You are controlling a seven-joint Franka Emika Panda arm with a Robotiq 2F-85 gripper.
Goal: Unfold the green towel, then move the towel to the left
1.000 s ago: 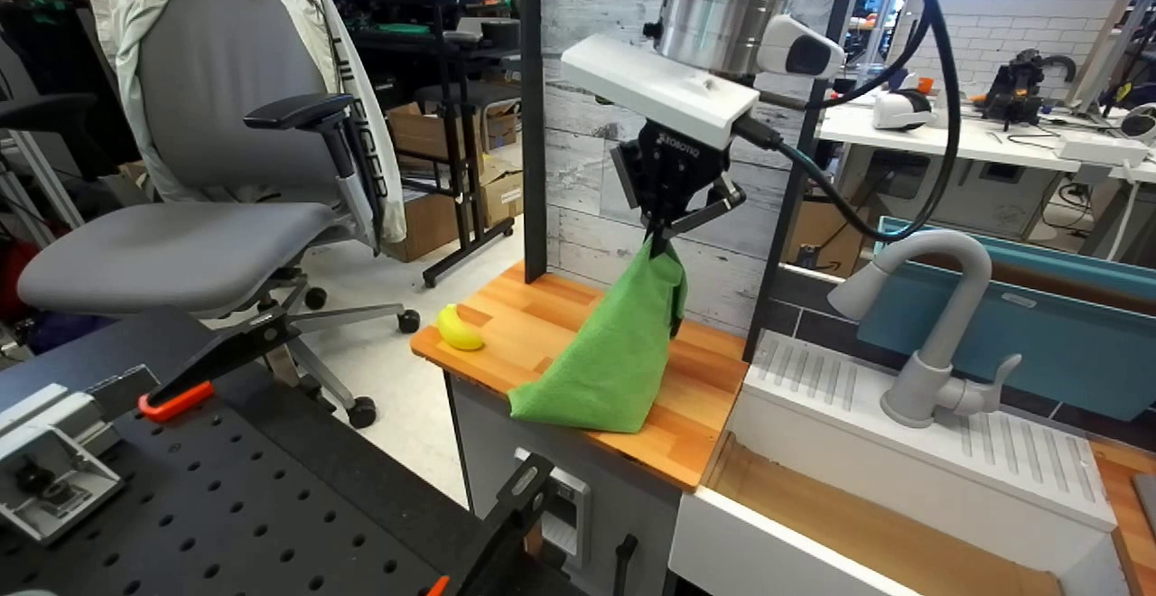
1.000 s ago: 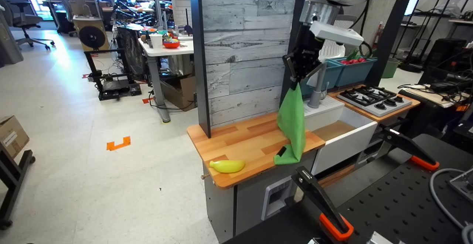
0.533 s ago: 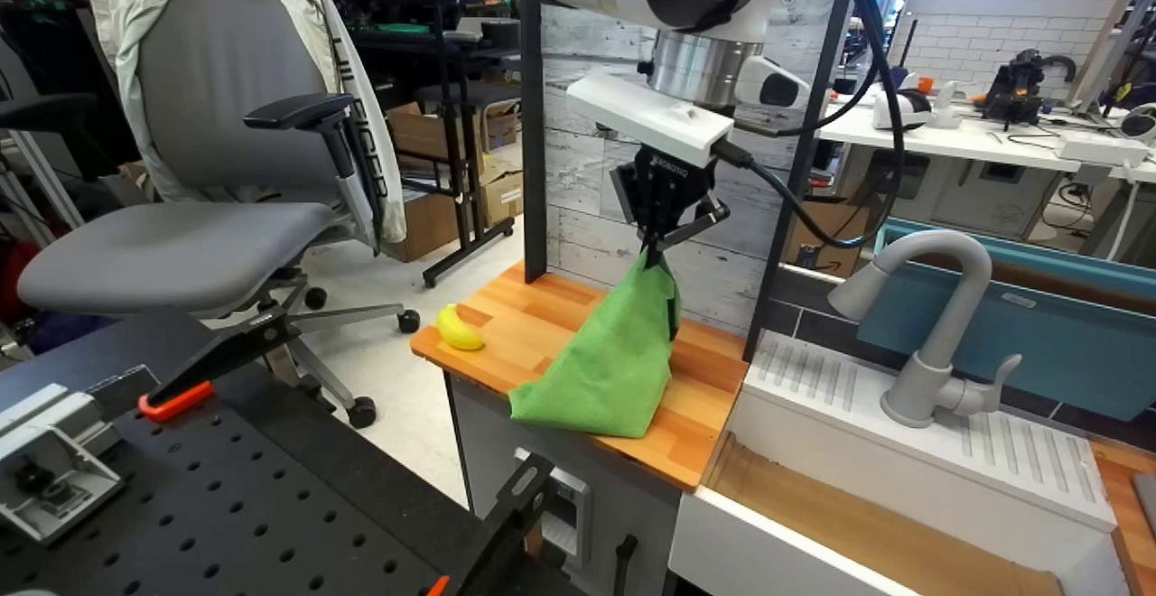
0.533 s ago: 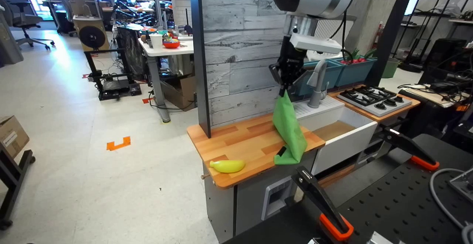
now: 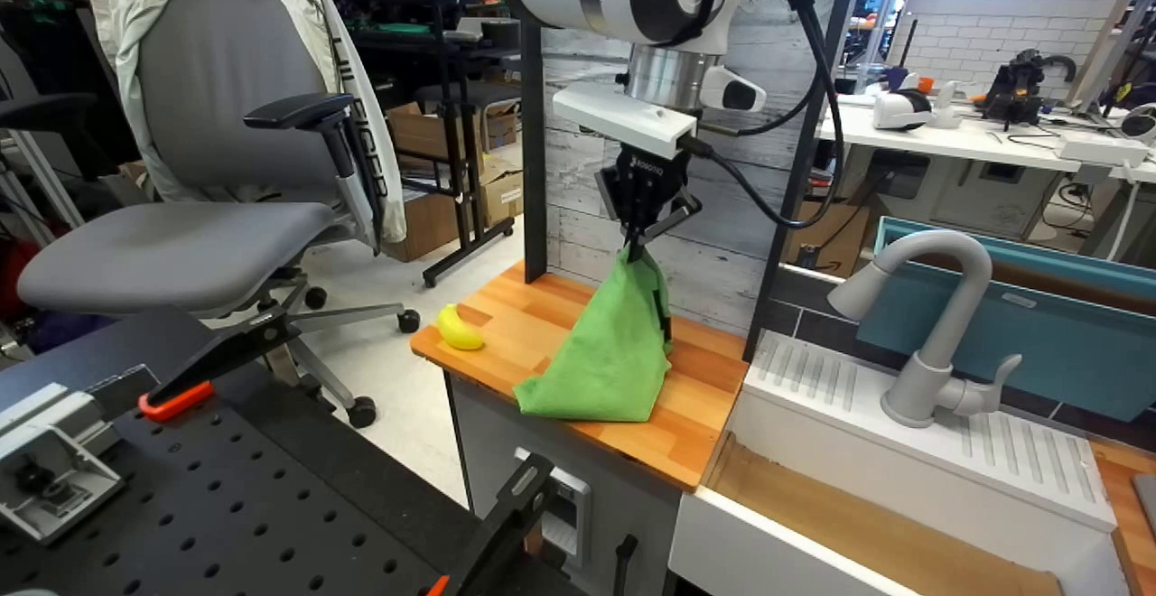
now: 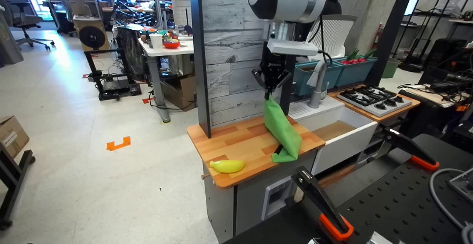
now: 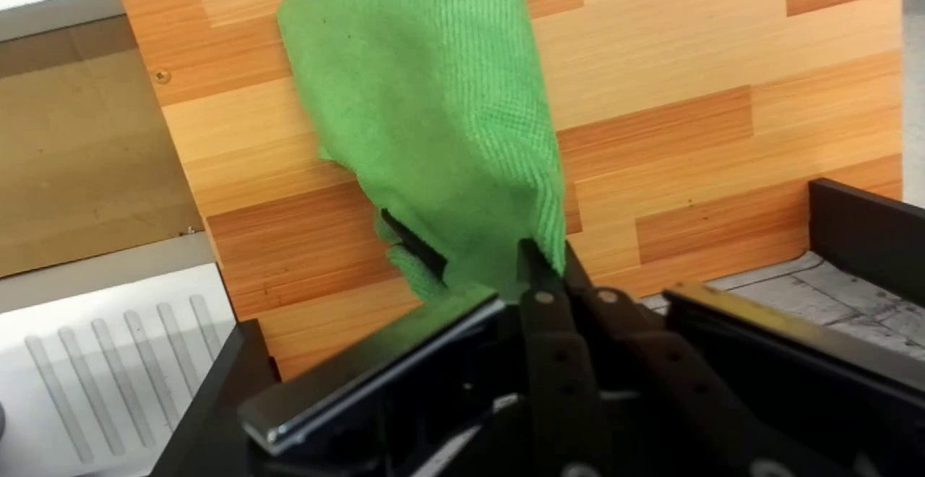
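gripper (image 5: 634,251) has shifted away from sink (image 5: 759,560), jaws pinching green towel (image 5: 596,357) by top end; towel's top followed, lower end rests on worktop (image 5: 506,348) near sink. sideways move probably begun, yet bottom looks doubled, so unfolding seems unfinished.

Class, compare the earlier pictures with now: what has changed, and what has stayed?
The gripper has moved left in both exterior views, drawing the top of the green towel with it; the cloth's lower end has shifted only slightly. Nothing was newly gripped or released: the grip stays shut. The yellow banana stayed put.
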